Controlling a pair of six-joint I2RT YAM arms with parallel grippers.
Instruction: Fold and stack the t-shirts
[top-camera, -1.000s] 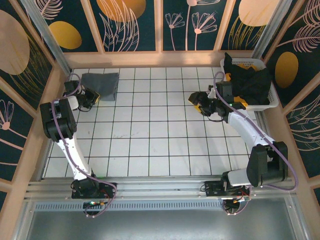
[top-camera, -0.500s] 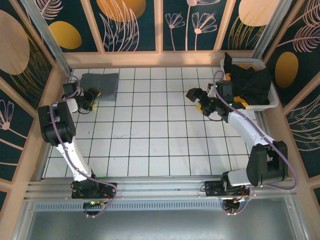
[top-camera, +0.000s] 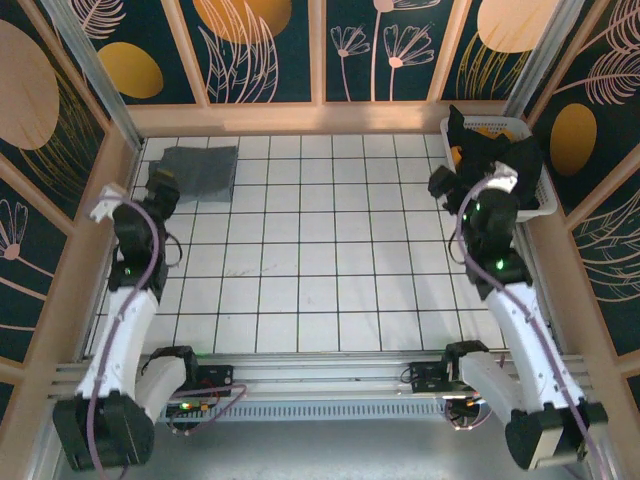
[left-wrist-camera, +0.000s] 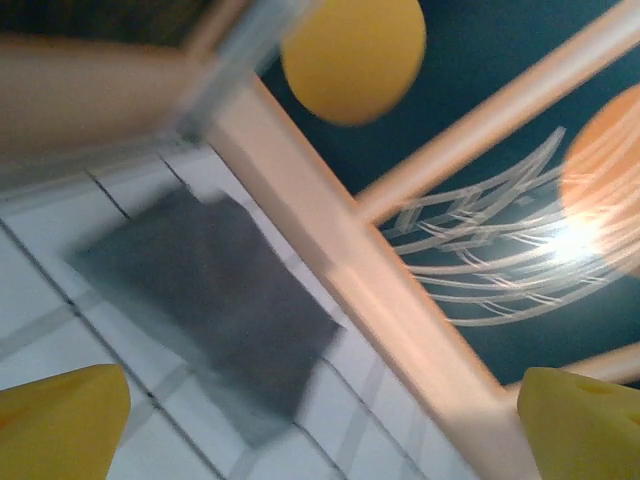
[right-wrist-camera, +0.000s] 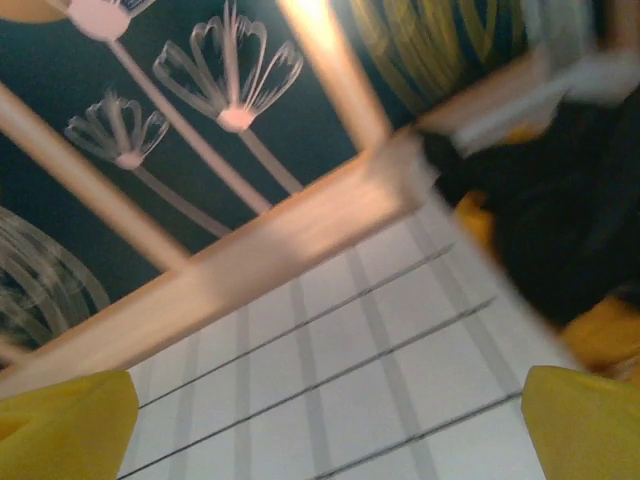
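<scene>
A slate grey t-shirt (top-camera: 200, 168) lies folded flat at the table's far left corner; in the left wrist view the grey t-shirt (left-wrist-camera: 210, 290) lies ahead of the jaws, apart from them. My left gripper (top-camera: 163, 188) is lifted just near of it, and the left gripper (left-wrist-camera: 320, 430) is open and empty between its yellow fingertips (left-wrist-camera: 60, 420). A black t-shirt (top-camera: 500, 160) and an orange-yellow one (top-camera: 457, 153) are heaped in the white basket (top-camera: 495, 124). My right gripper (top-camera: 445, 185) hovers left of the basket; the right gripper (right-wrist-camera: 320, 425) is open and empty, with the black t-shirt (right-wrist-camera: 570, 220) to its right.
A wooden rail (top-camera: 320, 118) bounds the far side, and side walls close in left and right. The white tiled table (top-camera: 320, 260) stretches between the two arms. The basket (right-wrist-camera: 585, 70) sits in the far right corner.
Both arms have drawn back toward the near edge and risen. The left gripper opened and came away from the grey t-shirt. The right gripper opened wider and swung toward the basket.
</scene>
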